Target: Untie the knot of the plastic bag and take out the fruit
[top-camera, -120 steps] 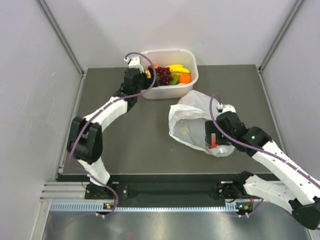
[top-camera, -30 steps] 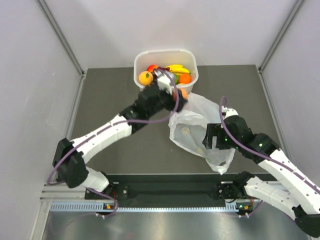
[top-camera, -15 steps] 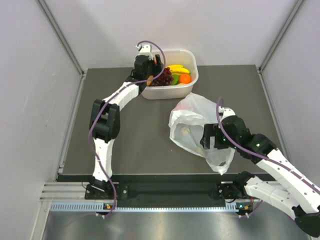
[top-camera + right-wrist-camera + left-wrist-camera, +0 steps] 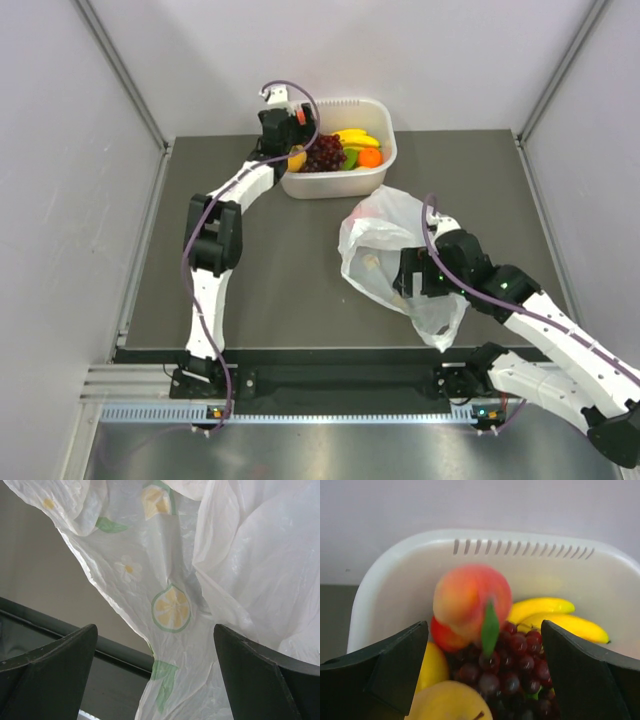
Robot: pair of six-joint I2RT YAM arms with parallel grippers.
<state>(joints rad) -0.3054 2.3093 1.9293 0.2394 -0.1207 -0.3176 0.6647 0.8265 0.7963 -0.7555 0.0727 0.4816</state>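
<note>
lying beyond spread jaws of right gripper [image 4: 155, 630]: plastic bag [image 4: 240, 555]

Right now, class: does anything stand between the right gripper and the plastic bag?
Nothing visible does. The open right gripper faces the plastic bag directly, and the bag's printed film fills the view between its jaws.

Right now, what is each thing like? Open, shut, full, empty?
Left tool: open, over the tub.
Right tool: open, above the bag.
Bag: crumpled, slack, untied as far as shows.
Tub: upright, holding fruit.
Peach: loose inside the open left tool, ungripped.
Grapes: lying in the tub.
Bananas: lying in the tub.
</note>
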